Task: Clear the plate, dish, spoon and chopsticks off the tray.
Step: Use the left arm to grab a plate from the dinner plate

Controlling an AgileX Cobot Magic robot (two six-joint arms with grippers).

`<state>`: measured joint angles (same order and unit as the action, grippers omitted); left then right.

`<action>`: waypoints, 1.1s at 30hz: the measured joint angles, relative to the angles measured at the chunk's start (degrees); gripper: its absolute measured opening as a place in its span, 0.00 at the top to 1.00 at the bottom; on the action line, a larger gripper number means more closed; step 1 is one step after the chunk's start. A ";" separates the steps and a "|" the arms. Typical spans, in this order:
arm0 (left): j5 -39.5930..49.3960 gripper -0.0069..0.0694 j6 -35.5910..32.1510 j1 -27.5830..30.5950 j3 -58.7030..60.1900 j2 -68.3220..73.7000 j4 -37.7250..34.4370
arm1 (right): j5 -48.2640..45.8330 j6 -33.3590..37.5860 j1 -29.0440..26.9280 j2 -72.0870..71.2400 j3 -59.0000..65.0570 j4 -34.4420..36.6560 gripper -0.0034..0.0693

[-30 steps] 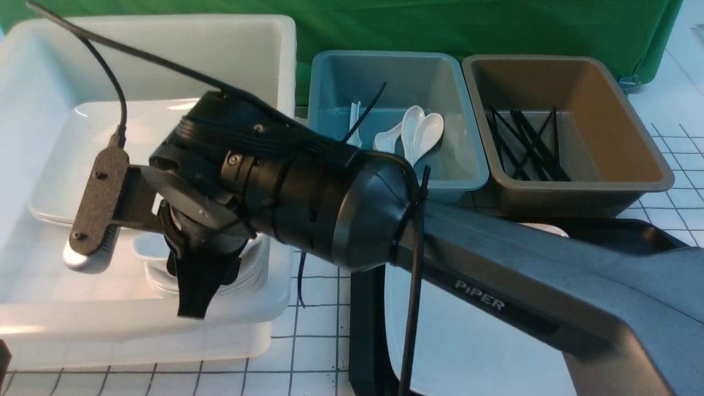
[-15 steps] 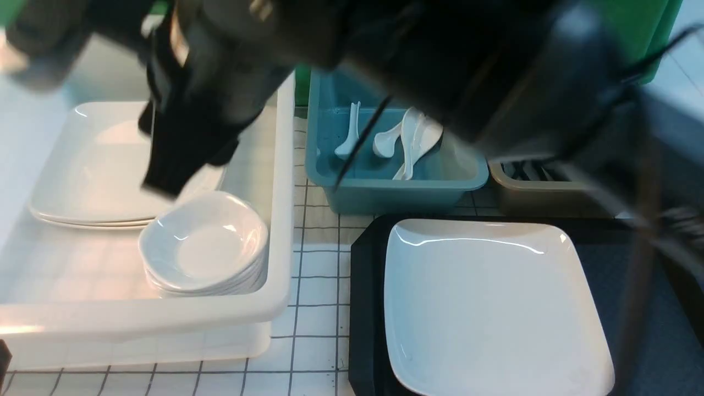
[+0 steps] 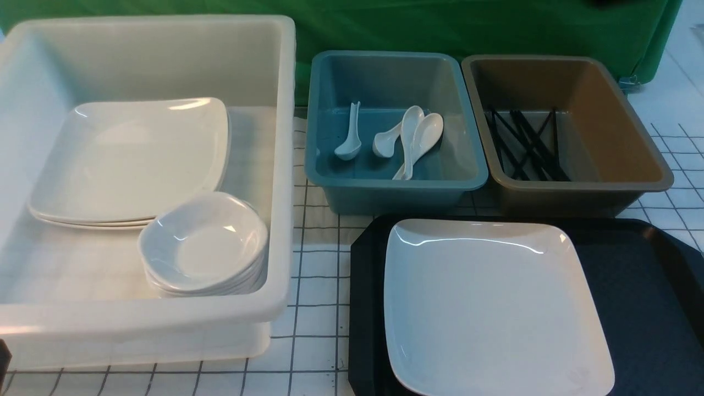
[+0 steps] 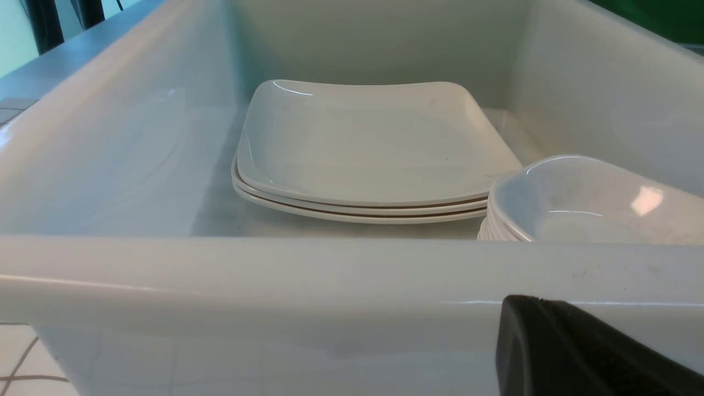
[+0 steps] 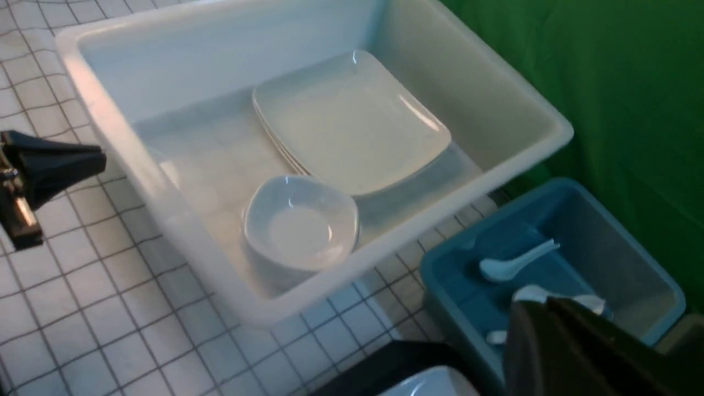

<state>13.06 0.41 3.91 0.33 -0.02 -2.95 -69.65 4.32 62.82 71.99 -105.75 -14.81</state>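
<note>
Both claws are together — left gripper (image 4: pixel 550 346) cropped by its wrist view, right gripper (image 5: pixel 572 341) dark and blurred, hiding part of the blue bin (image 3: pixel 396 184). And here's the plate (image 3: pixel 495 308), glossy, round-cornered, on the black tray (image 3: pixel 649 297), whose near edge is cut off! Bare tray opens at the plate's three o'clock — spoons (image 3: pixel 352 135) and chopsticks (image 3: pixel 531 143) sit binned toward twelve.
</note>
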 joint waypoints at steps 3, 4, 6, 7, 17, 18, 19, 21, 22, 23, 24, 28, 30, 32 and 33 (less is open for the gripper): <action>0.00 0.90 0.00 0.00 0.00 0.00 0.00 | 0.17 -3.05 0.00 -8.52 8.23 -0.62 0.94; 0.00 0.90 0.00 0.00 0.00 0.00 0.00 | 0.65 -4.32 0.00 -12.34 12.42 -1.36 0.94; -0.27 0.90 -0.41 0.00 0.00 0.00 0.66 | 2.21 -6.72 0.00 -17.91 19.54 -2.57 0.94; -0.86 0.90 -0.41 0.00 0.00 0.00 1.55 | 3.51 -7.53 0.00 -20.34 22.47 -3.14 0.94; -12.41 0.90 18.96 0.00 0.00 0.00 -29.95 | 26.08 -10.40 0.00 -43.28 54.97 -4.99 0.94; -13.06 0.90 21.44 0.00 0.00 0.00 -32.91 | 28.46 -10.40 0.00 -45.55 58.71 -5.35 0.94; -13.41 0.90 22.39 0.00 0.00 0.00 -33.67 | 29.09 -10.40 0.00 -46.41 60.12 -5.38 0.94; -13.71 0.90 23.95 0.00 0.00 0.00 -34.82 | 30.01 -10.40 0.00 -47.75 62.56 -5.51 0.94; -14.11 0.90 24.75 0.00 0.00 0.00 -34.97 | 30.09 -10.40 0.00 -47.91 63.03 -5.54 0.94; -14.56 0.90 26.04 0.00 0.00 0.00 -35.05 | 30.09 -10.40 0.00 -47.98 63.18 -5.59 0.94; -14.80 0.90 26.92 0.00 0.00 0.00 -35.05 | 30.09 -10.40 0.00 -47.98 63.18 -5.69 0.94; -10.47 0.90 28.72 -0.18 -3.76 0.00 -33.91 | 30.55 -10.40 0.00 -47.98 63.18 -6.59 0.94; -6.45 0.90 28.53 -0.22 -9.25 0.08 -31.01 | 30.55 -10.40 0.00 -47.98 63.18 -6.92 0.94; -0.01 0.90 27.45 -0.30 -18.03 2.43 -27.34 | 30.55 -10.40 0.00 -47.98 63.18 -7.46 0.94; 0.74 0.90 27.27 -0.30 -18.86 2.76 -26.65 | 30.55 -10.40 0.00 -47.98 63.18 -7.57 0.94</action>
<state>13.80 27.68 3.61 -18.52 2.74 -29.60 -39.10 -6.08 62.82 24.01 -42.57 -22.39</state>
